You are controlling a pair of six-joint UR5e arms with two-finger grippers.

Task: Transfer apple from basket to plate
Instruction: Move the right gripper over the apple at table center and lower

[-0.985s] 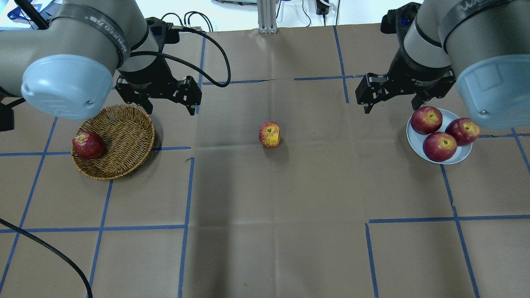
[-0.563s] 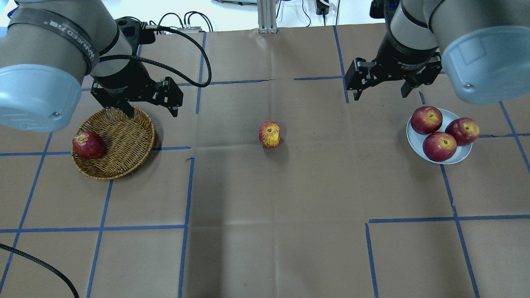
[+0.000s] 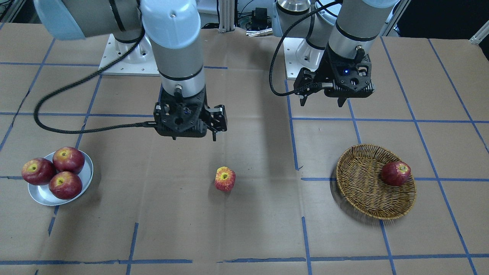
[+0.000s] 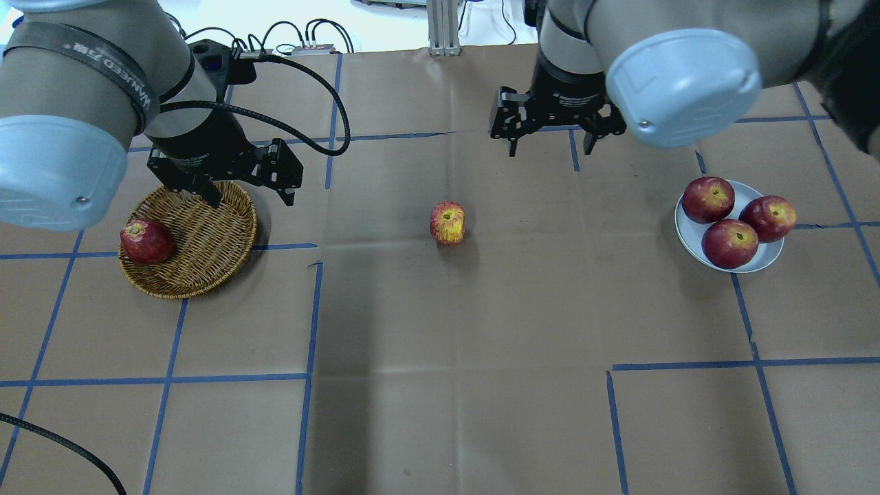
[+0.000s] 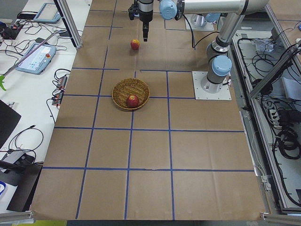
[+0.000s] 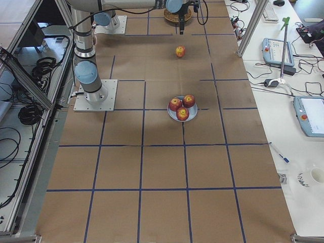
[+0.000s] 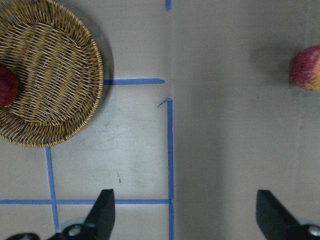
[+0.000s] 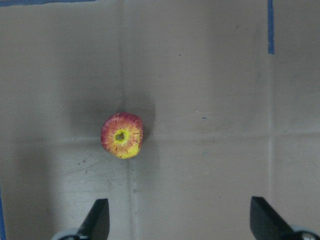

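apple (image 4: 447, 223) rests between basket (image 4: 206, 230) and plate (image 4: 762, 263).

The left wrist view's edges cut the dark red apple (image 7: 6, 85), the round golden wicker basket (image 7: 55, 70) and the streaky red-yellow apple (image 7: 306, 67). The bottom edge crops the left gripper (image 7: 185, 215)

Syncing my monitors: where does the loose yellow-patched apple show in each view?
Front-facing: apple, lower centre.
Overhead: apple, centre.
Exterior left: apple, top, beyond basket.
Exterior right: apple, top, beyond plate.
Left wrist: apple, right edge.
Right wrist: apple, left of centre.
Landmark: basket, absent only from right wrist view.
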